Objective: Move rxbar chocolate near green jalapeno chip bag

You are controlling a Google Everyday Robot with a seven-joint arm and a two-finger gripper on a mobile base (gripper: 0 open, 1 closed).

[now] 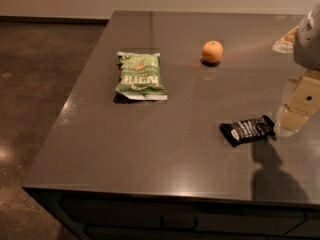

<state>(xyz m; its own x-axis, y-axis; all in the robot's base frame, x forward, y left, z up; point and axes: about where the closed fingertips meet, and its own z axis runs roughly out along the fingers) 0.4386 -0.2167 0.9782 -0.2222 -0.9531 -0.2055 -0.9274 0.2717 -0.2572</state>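
End effector (291, 118), open and empty, with chocolate bar (247, 130) just to its left and chip bag (140, 75) well beyond, on tabletop (160, 154).

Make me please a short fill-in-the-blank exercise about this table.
The rxbar chocolate has a ___ wrapper.
The round fruit is ___ in colour.
The green jalapeno chip bag is the ___ item on the table.
The gripper, at the right edge, is nearest the ___.
Missing: black; orange; largest; rxbar chocolate.
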